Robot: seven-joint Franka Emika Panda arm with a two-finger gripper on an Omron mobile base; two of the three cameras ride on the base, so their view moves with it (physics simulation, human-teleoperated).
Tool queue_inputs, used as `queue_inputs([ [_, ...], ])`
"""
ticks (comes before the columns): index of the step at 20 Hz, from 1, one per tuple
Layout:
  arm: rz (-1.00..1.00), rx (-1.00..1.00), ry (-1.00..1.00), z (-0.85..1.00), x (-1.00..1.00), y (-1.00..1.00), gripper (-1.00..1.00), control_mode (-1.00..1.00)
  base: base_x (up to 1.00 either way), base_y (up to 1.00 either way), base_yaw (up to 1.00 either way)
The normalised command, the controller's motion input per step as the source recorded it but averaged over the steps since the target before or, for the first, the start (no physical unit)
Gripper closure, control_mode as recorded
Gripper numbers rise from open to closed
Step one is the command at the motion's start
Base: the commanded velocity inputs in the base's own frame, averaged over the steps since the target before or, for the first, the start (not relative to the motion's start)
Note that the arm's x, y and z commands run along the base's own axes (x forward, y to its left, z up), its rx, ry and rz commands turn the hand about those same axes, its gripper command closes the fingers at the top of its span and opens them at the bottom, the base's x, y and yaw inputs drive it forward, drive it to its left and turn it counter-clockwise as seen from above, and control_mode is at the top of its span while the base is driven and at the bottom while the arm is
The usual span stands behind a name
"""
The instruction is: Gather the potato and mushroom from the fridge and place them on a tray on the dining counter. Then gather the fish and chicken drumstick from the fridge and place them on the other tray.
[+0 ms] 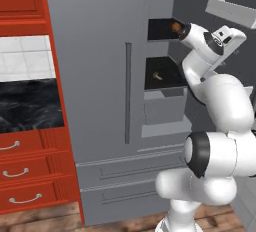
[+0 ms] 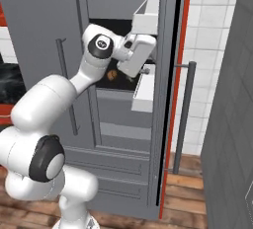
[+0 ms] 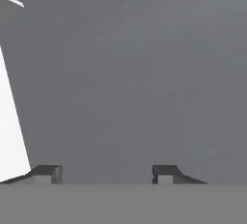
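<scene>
The grey fridge [image 1: 95,76] has its left door shut and its right door swung open. My arm reaches into the open compartment. A brown rounded item, likely the potato [image 1: 176,26], lies on the upper dark shelf just left of my wrist, and in the right base view it is hidden by my arm. A small tan item [image 1: 157,75] sits on the shelf beneath; I cannot tell what it is. In the hand view my gripper [image 3: 106,174] faces a plain grey inner wall, fingertips [image 3: 46,172] apart with nothing between them.
White door bins [image 2: 146,18] hang on the open door close to my hand, and its bar handle [image 2: 184,114] stands to the right. Red drawers under a black marble top [image 1: 30,106] flank the fridge on the left. A white tiled wall [image 2: 217,50] lies right.
</scene>
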Motion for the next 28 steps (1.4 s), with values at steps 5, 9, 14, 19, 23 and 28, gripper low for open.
queue_inputs([
  [5, -0.01, 0.00, -0.07, 0.00, -0.18, -0.39, -1.00, -1.00, 0.00, 0.00, 0.00],
  [9, 0.07, 0.00, -0.09, -0.15, -0.53, 0.56, -1.00, -1.00, 0.00, 0.00, 0.00],
  [14, 0.09, 0.02, -0.09, -0.14, -0.22, 0.97, -1.00, -1.00, 0.00, 0.00, 0.00],
  [19, 0.12, 0.17, -0.04, -0.05, -0.12, 1.00, -1.00, -1.00, 0.00, 0.00, 0.00],
  [23, 0.21, 0.30, 0.00, -0.05, -0.07, 0.98, -1.00, -1.00, 0.00, 0.00, 0.00],
  [28, 0.25, 0.31, 0.00, -0.04, -0.02, 0.96, -1.00, -1.00, 0.00, 0.00, 0.00],
])
